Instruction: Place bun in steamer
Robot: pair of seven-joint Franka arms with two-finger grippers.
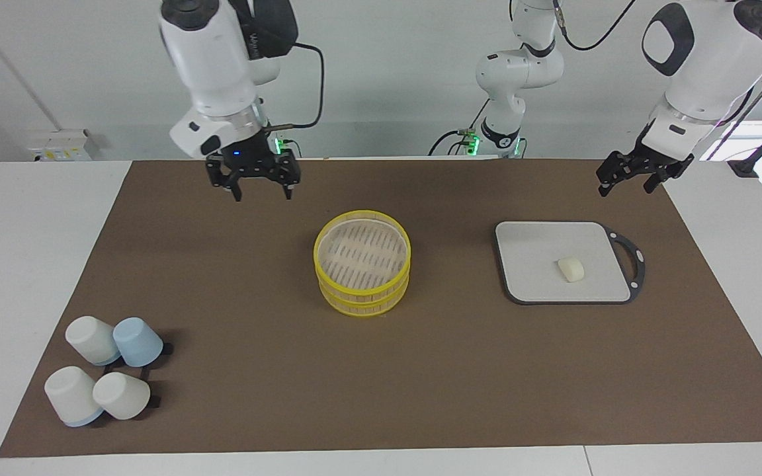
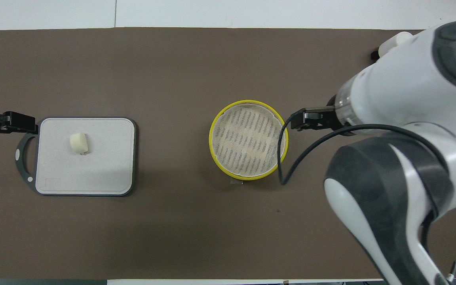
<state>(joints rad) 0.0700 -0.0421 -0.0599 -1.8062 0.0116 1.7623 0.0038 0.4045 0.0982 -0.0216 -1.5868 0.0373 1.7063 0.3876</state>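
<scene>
Both arms raised, right hand [image 1: 260, 193] and left hand [image 1: 627, 185] pointing down, fingers spread, empty.
</scene>
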